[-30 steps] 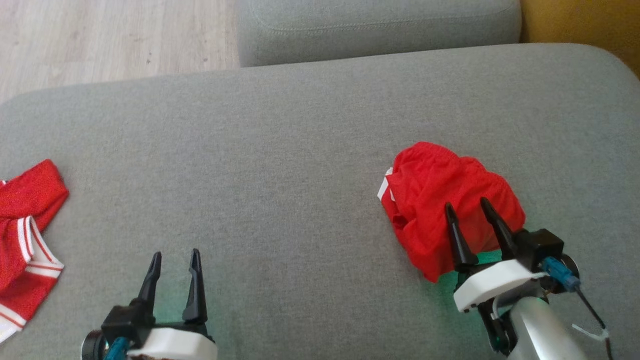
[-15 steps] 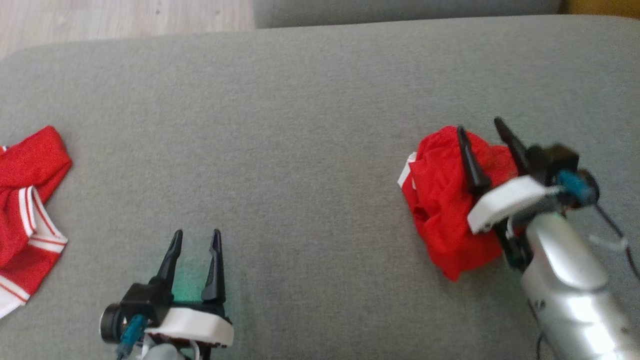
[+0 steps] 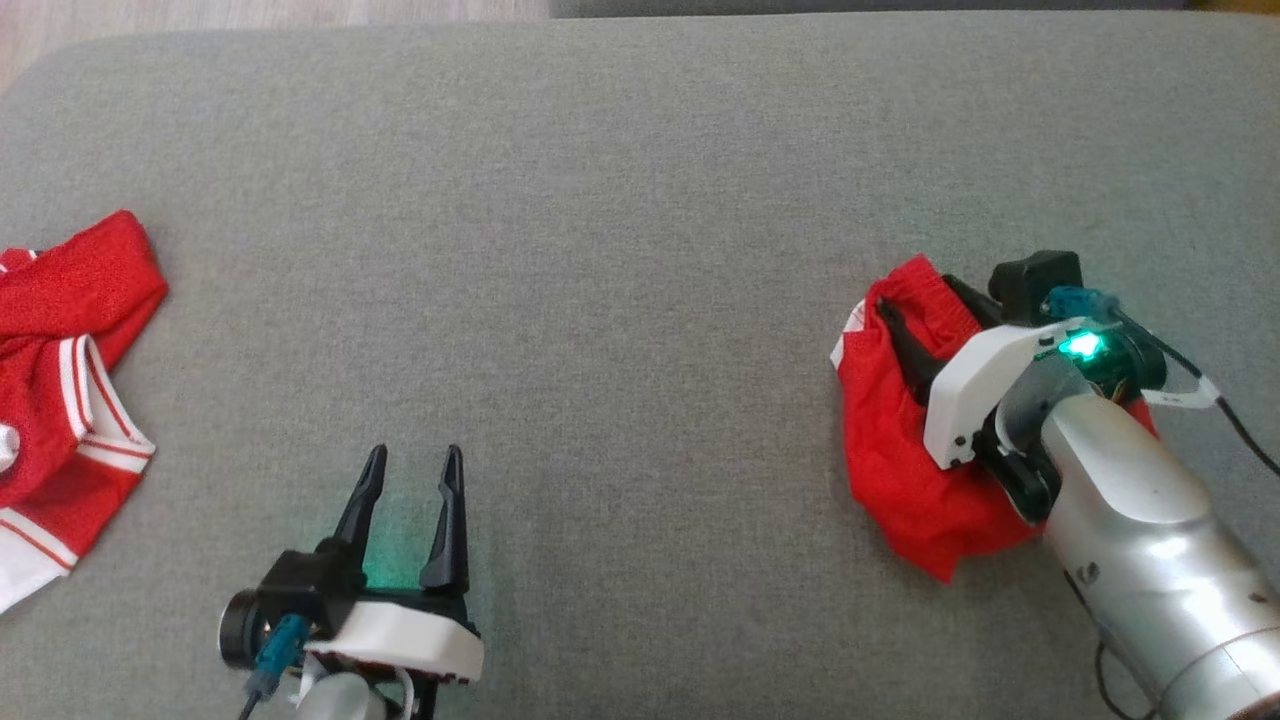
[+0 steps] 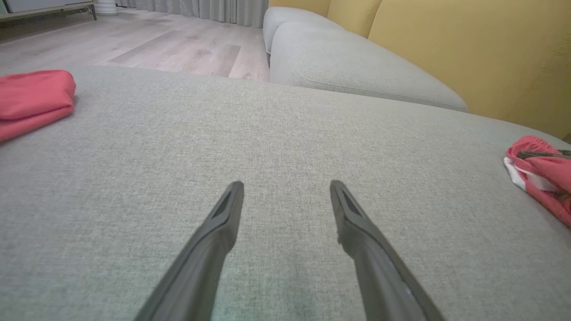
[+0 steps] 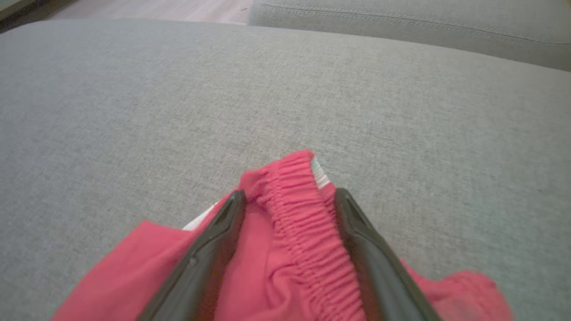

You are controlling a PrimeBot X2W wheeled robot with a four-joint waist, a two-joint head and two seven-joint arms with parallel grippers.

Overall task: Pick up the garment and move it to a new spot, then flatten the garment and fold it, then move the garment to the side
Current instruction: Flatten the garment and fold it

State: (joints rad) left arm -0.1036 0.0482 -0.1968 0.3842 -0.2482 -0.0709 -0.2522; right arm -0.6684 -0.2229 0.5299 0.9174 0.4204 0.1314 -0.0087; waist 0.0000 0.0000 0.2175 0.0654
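Bright, even daylight, shadows faint; green LED glow tints the cushion [image 3: 620, 300] by the left gripper [image 3: 415, 452], glare patch on the silver forearm [image 3: 1165, 545], right wrist view soft on the close garment [image 5: 285, 249], both wrist views bow at the edges.

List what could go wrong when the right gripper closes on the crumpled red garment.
1. The right gripper is open astride the waistband; closing may pinch only that ridge and slip off.
2. The garment is bunched, so a one-point lift may leave it tangled.
3. The jaws sit low over the cushion; they could dig in.
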